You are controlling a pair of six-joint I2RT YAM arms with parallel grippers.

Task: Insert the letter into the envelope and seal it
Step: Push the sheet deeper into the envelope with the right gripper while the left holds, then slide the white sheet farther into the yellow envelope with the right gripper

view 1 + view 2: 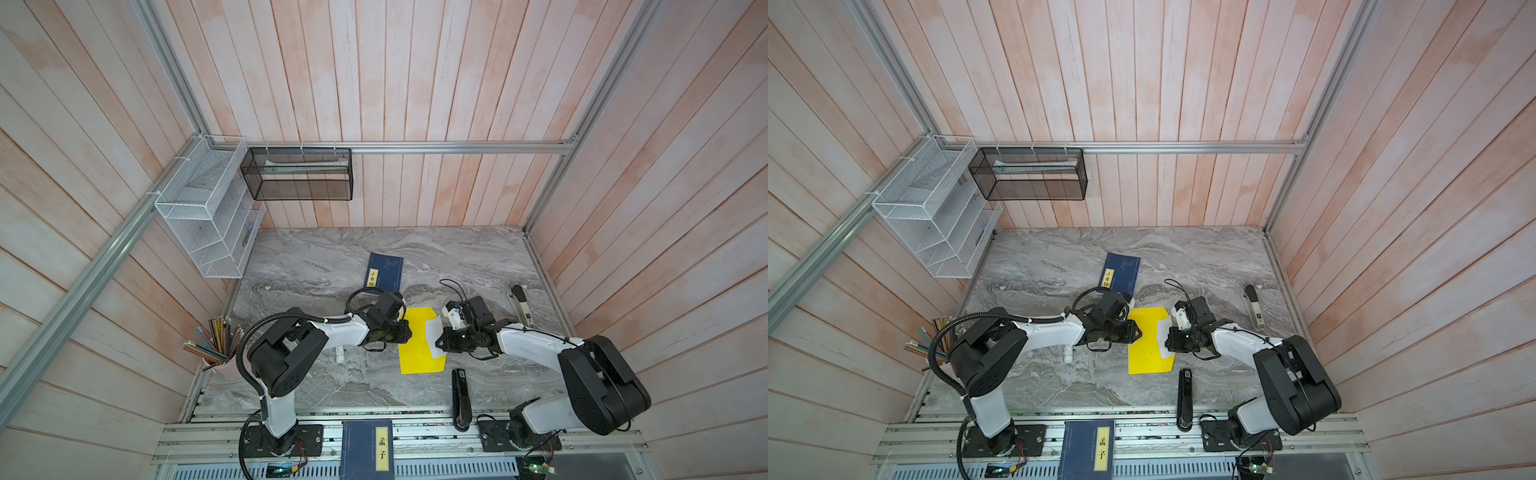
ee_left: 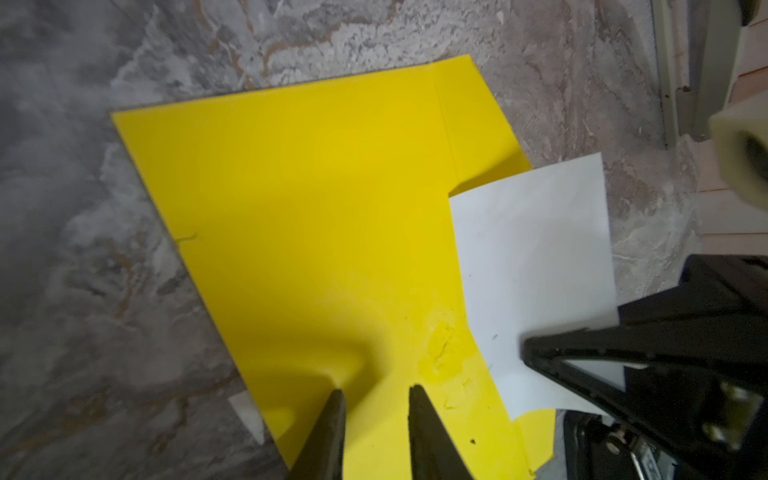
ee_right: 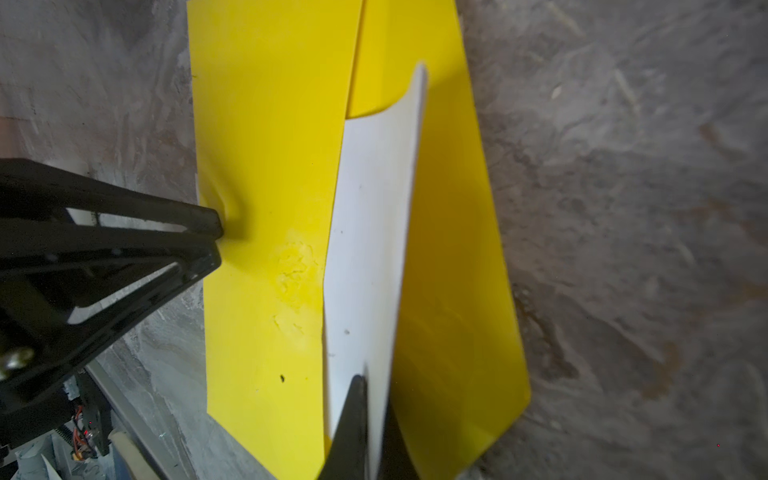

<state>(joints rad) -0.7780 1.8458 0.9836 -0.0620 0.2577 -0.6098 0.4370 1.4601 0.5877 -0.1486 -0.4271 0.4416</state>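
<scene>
The yellow envelope [image 1: 417,353] [image 1: 1146,353] lies flat on the marble table between both arms, its flap [image 3: 457,249] open toward the right arm. The white letter [image 2: 536,266] [image 3: 370,232] sticks partly out of the envelope's mouth, over the flap, bowed upward. My right gripper [image 3: 370,386] [image 1: 440,343] is shut on the letter's outer edge. My left gripper [image 2: 376,392] [image 1: 406,332] is open, with its two fingertips [image 3: 208,232] set a little apart on the envelope's opposite long edge, where the paper is dented. Nothing sits between the left jaws.
A dark blue book [image 1: 384,274] lies behind the envelope. A second one [image 1: 368,449] rests on the front rail. A black stapler [image 1: 460,399] lies front right, and another tool [image 1: 521,305] far right. A pencil cup [image 1: 220,349] and a white tube [image 1: 340,355] stand left. Wire racks [image 1: 208,208] hang on the wall.
</scene>
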